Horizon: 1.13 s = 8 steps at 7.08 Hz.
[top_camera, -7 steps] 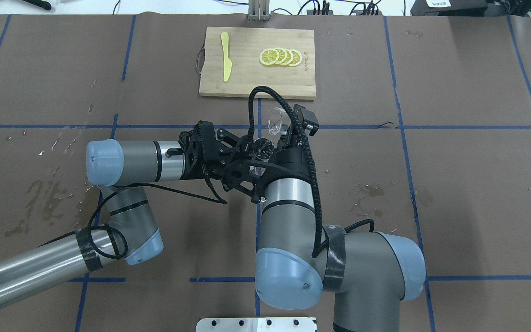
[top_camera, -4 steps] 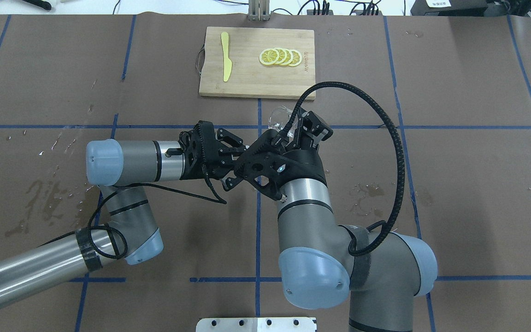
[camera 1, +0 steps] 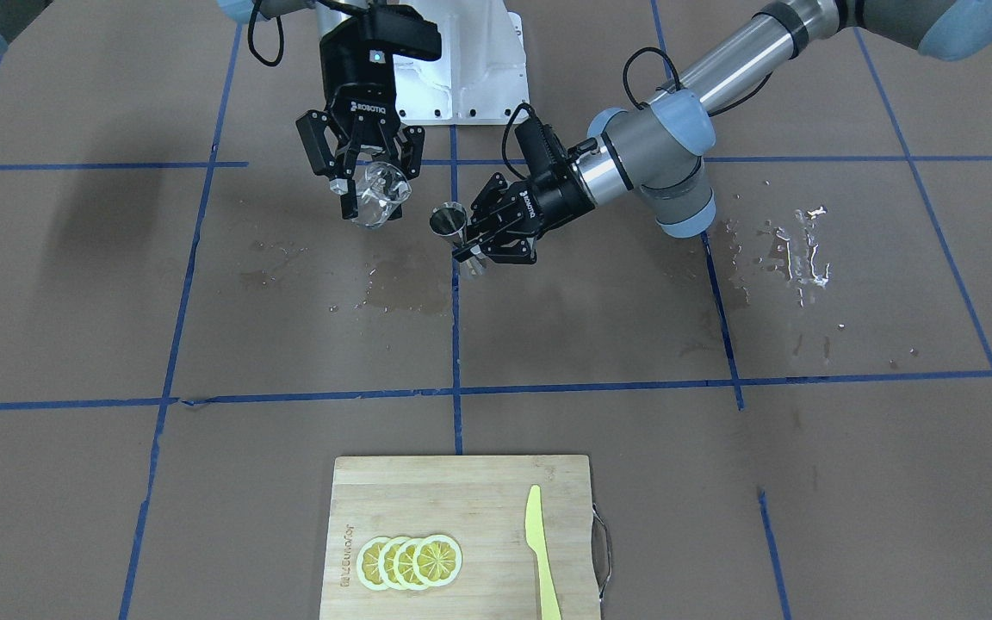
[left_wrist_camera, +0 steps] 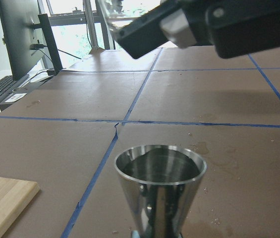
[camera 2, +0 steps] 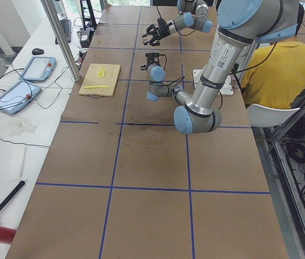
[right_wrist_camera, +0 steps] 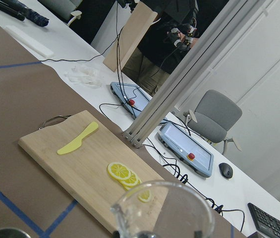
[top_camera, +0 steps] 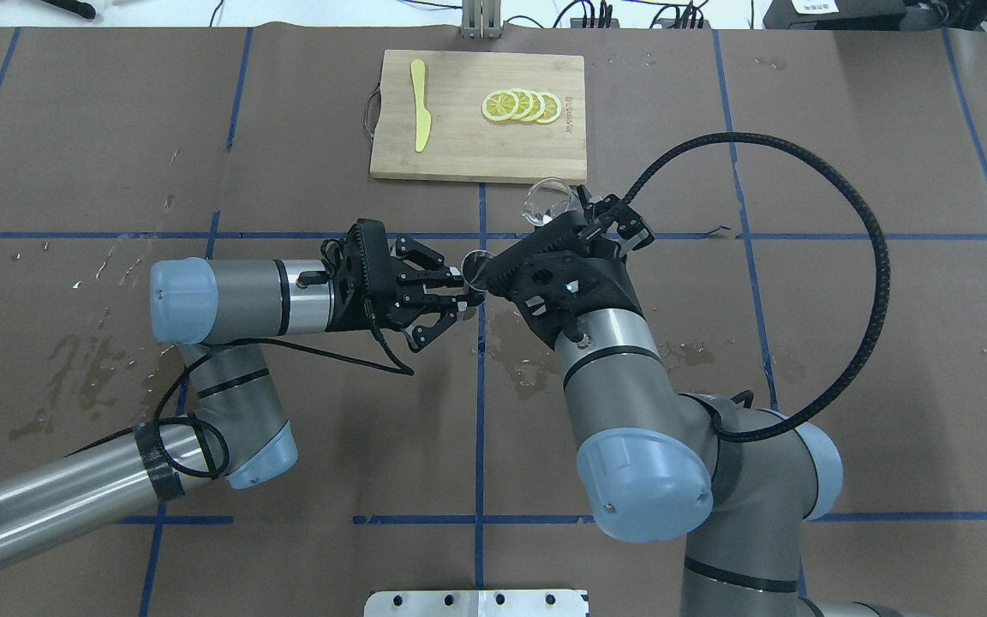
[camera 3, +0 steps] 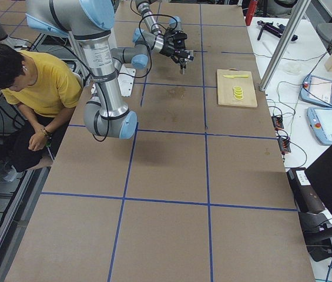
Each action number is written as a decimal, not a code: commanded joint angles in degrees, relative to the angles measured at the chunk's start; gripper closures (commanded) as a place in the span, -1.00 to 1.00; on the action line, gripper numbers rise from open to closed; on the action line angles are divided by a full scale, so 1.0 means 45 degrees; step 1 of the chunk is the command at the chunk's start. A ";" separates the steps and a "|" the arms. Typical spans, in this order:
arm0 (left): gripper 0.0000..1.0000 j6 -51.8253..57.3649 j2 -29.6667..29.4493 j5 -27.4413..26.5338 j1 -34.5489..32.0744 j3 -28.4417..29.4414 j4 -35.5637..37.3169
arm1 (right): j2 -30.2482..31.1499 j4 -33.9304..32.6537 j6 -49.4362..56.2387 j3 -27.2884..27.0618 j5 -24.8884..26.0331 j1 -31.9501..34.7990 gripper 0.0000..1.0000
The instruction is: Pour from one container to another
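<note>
The clear beaker-like cup (camera 1: 380,202) hangs above the table with my right gripper (camera 1: 373,191) shut on it. From overhead the cup (top_camera: 549,199) sticks out past the right gripper (top_camera: 575,218) toward the cutting board. The steel jigger (camera 1: 447,220) stands upright in the air, my left gripper (camera 1: 466,250) shut around its lower cone. Overhead, the jigger (top_camera: 476,264) sits just beyond the left gripper (top_camera: 466,296). Cup and jigger are apart, the cup to the robot's right. The jigger's rim (left_wrist_camera: 159,168) fills the left wrist view; the cup's rim (right_wrist_camera: 164,208) shows in the right wrist view.
A wooden cutting board (top_camera: 459,146) at the far side carries lemon slices (top_camera: 521,106) and a yellow knife (top_camera: 419,104). Wet patches (top_camera: 519,351) mark the brown table under the grippers and at the left (top_camera: 74,368). A person in a yellow shirt (camera 3: 42,88) sits behind the robot.
My right arm has turned its wrist, keeping the cup near the jigger. The left gripper with the jigger has shifted slightly.
</note>
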State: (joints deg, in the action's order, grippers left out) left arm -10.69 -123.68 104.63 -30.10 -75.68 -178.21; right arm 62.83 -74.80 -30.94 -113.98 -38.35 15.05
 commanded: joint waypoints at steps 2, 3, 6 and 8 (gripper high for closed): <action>1.00 -0.1567 0.0802 -0.0008 -0.0263 -0.0659 -0.0455 | 0.1194 0.2149 -0.0136 0.0037 -0.0228 0.0502 1.00; 1.00 -0.2209 0.1231 -0.0008 -0.0420 -0.1070 -0.0475 | 0.1214 0.2149 -0.0136 0.0056 -0.0228 0.0580 1.00; 1.00 -0.3287 0.2830 -0.0008 -0.1082 -0.1289 -0.2401 | 0.1351 0.2168 -0.0136 0.0095 -0.0248 0.0659 1.00; 1.00 -0.3309 0.4197 0.0011 -0.1454 -0.1580 -0.3362 | 0.1351 0.2188 -0.0156 0.0095 -0.0248 0.0640 1.00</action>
State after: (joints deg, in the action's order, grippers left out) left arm -25.29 -108.36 104.61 -35.54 -81.99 -190.74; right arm 68.88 -65.03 -31.58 -113.56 -39.46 17.99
